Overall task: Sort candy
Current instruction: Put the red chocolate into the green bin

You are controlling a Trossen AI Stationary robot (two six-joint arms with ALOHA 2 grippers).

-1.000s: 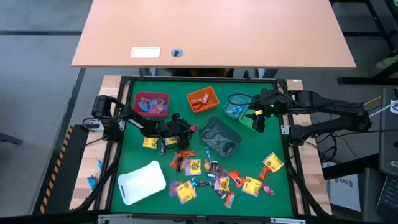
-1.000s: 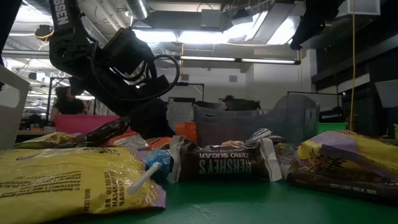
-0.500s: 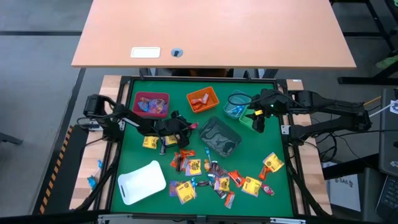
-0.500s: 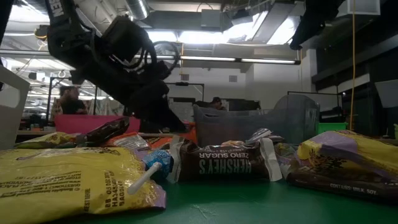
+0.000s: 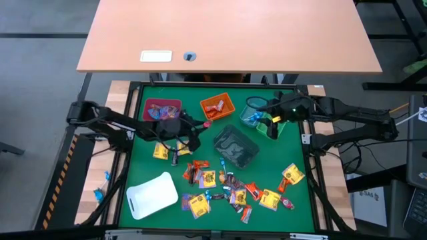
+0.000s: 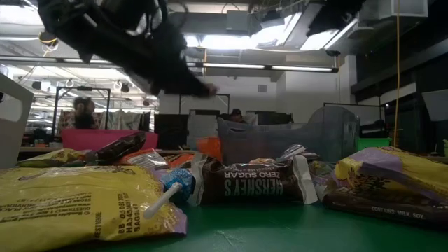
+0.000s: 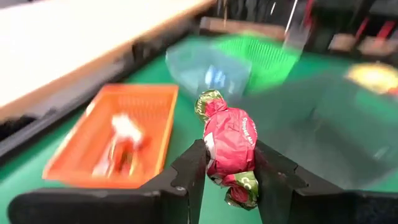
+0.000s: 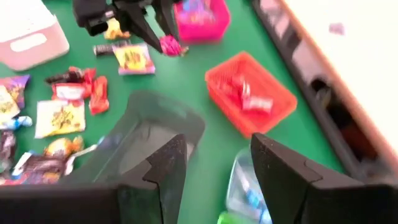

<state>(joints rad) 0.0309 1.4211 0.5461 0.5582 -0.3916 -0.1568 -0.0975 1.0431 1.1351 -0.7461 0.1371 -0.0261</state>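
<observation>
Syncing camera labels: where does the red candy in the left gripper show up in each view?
High: red candy at the left gripper, beside the orange bin.
Low: gripper tip visible, candy not discernible.
Left wrist: centre, between the fingers.
Right wrist: far off, upper middle.
Shared landmark: the orange bin.

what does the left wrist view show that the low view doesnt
Only the left wrist view shows the left gripper shut on a red-wrapped candy, with the orange bin just beyond.

Only the low view shows the brown Hershey's packet and the yellow packet lying up close on the green mat.

Both show the grey bin.
</observation>
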